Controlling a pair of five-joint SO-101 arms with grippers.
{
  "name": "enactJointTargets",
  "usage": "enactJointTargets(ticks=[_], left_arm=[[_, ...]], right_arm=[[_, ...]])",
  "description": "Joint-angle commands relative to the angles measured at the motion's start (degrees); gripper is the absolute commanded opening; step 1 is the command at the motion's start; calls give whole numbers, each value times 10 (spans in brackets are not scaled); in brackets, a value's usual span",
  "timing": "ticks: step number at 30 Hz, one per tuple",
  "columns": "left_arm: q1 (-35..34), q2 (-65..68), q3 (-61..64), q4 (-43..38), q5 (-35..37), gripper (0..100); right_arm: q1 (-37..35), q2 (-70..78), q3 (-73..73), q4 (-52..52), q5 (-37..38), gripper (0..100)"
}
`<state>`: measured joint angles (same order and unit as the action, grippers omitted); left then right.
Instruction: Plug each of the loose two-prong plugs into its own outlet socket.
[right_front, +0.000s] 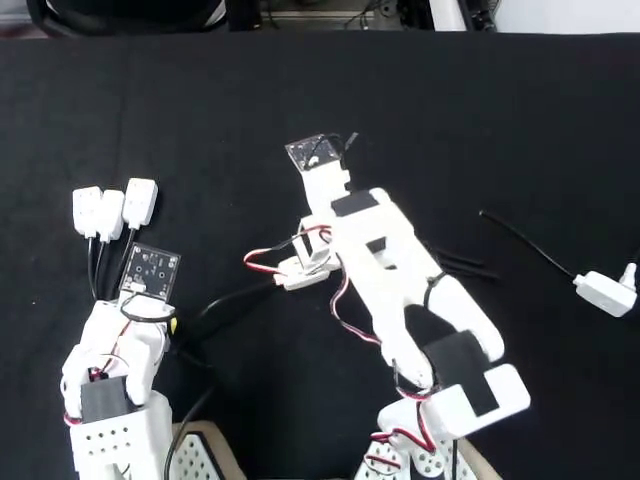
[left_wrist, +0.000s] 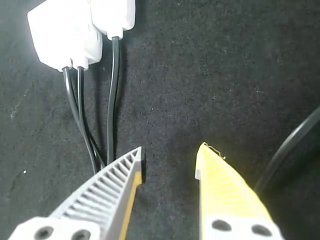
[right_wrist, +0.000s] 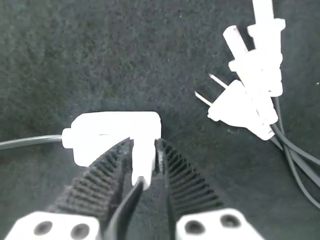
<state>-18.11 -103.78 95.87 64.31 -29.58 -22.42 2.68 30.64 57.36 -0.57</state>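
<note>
Between the fingers of the right gripper, a small white plastic plug on its own cord is sitting clamped, the fingers pressing nearly together on it. A white socket block is lying across the fingertips on the black cloth-covered desk, with a black cord running off one end. The plug is set in the side of it. Near it, three white two-prong plastic plugs on black cords are lying bunched together, the nearest one's prongs showing bare, in no socket. Just ahead of the left gripper, whose fingers are standing wide apart and holding nothing, three white rectangular socket blocks on black cords are lying side by side; their openings cannot be seen. Toward the desk's right edge, another white socket block on a black cord is lying with a white plug in its side.
</note>
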Motion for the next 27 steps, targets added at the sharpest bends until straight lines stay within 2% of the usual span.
enactJointTargets(ticks=[1,8,15,20,27], left_arm=[[-6,-4,0,2,-21,180],[-6,-4,0,2,-22,180],[-6,-4,1,2,-22,180],[-6,-4,1,2,-22,180],[-6,-4,1,2,-22,180]], right_arm=[[5,23,-29,78,20,11],[65,23,-51,143,52,11],[172,0,-49,171,110,11],[291,-68,-39,197,182,11],[508,-99,-43,188,311,11]])
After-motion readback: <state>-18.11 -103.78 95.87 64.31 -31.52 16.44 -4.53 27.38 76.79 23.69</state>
